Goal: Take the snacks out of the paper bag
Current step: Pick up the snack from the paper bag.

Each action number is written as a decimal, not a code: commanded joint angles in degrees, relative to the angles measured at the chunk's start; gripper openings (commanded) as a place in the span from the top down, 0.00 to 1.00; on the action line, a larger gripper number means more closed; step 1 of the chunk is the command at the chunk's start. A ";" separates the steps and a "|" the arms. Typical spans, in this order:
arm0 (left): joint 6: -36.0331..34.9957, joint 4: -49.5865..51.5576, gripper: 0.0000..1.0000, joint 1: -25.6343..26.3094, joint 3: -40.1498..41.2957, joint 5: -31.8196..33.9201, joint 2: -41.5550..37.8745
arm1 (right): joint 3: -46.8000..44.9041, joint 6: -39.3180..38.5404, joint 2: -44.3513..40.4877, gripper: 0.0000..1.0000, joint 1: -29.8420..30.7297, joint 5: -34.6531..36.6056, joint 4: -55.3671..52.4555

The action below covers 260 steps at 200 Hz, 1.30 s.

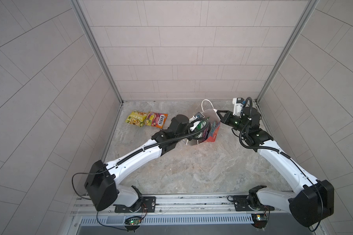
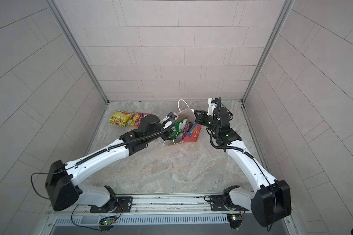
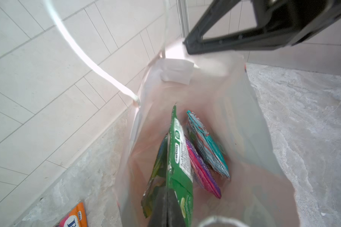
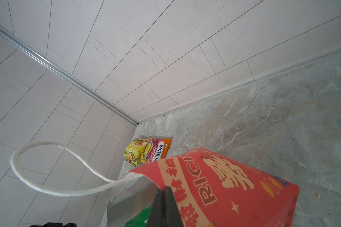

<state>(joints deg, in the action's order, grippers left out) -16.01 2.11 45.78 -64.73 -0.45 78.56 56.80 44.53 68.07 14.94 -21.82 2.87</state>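
Paper bag [image 2: 194, 134] far, slightly right of centre, rim pinched in the closed right gripper [image 4: 163, 194]. Inside: green packet [image 3: 180, 167] clamped in the closed left gripper [image 3: 166, 194], also purple packet [image 3: 203, 173], teal packet [image 3: 207, 149], fourth packet [image 3: 156, 176]. Already out, far left: yellow packet [image 1: 136, 118], pink-orange packet [image 1: 157, 120]. Judged about one third done. Underneath, grey marbled tabletop [image 1: 192, 168]; around, pale tiled walls [image 1: 171, 50].

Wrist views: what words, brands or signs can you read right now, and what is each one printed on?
"FOX'S" and "FRUITS": on the pink-orange packet.
"RIC", with the next letter cut off at the fold: on the red paper bag. I cannot read its gold Chinese characters.
Yellow packet: print too small to read.
Green packet: white labels blurred.
Teal packet: print blurred.
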 commanded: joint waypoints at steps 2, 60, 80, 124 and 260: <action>0.01 -8.73 1.00 0.18 1.82 -1.57 -4.97 | -0.82 -3.40 -2.09 1.00 -0.35 -0.55 5.07; 0.54 -14.05 1.00 -0.08 1.49 -0.89 -11.31 | -4.54 -10.65 -3.45 1.00 -0.35 -3.22 4.02; -0.38 -15.57 1.00 -0.12 0.76 3.28 -12.65 | -5.31 -11.79 -3.53 1.00 -0.16 -5.47 4.87; -4.81 -15.51 1.00 -0.28 -1.05 1.51 -16.96 | -3.28 -20.28 -5.10 1.00 -0.09 -5.85 -0.85; -10.58 -9.87 1.00 -12.09 -3.44 41.06 -13.14 | -3.97 -18.69 -4.97 1.00 -1.04 -2.35 -0.98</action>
<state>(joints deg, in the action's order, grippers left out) -30.89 -8.47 39.66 -67.42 34.54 64.88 52.71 25.52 63.96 14.33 -25.06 1.93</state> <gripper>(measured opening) 0.048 0.049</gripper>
